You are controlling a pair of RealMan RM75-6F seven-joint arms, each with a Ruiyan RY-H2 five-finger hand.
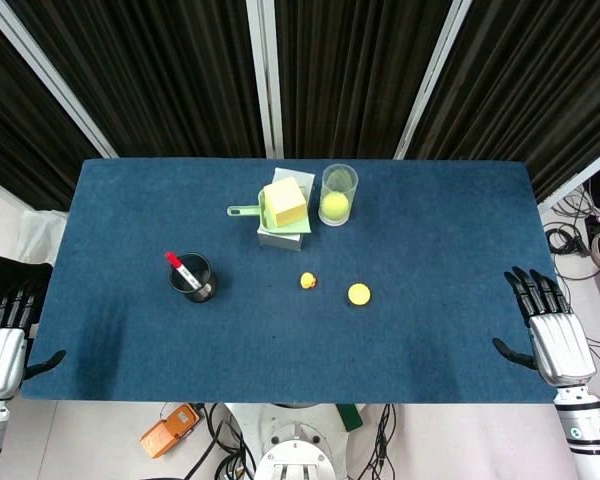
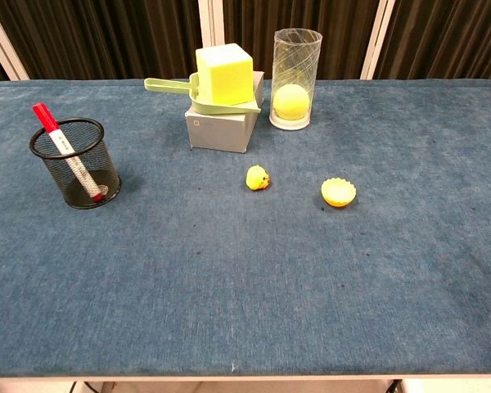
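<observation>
Blue cloth covers the counter (image 1: 440, 250). The left hand (image 1: 2, 350) rests at the near left corner, fingers straight and apart, holding nothing. The right hand (image 1: 550, 330) sits at the near right edge, fingers spread and empty too. Closest to it lies a small yellow cup (image 1: 358, 294), well apart, beside a tiny yellow duck (image 1: 307, 282).

Head view looks straight down; chest view faces the same table (image 1: 450, 300) low and near.
</observation>
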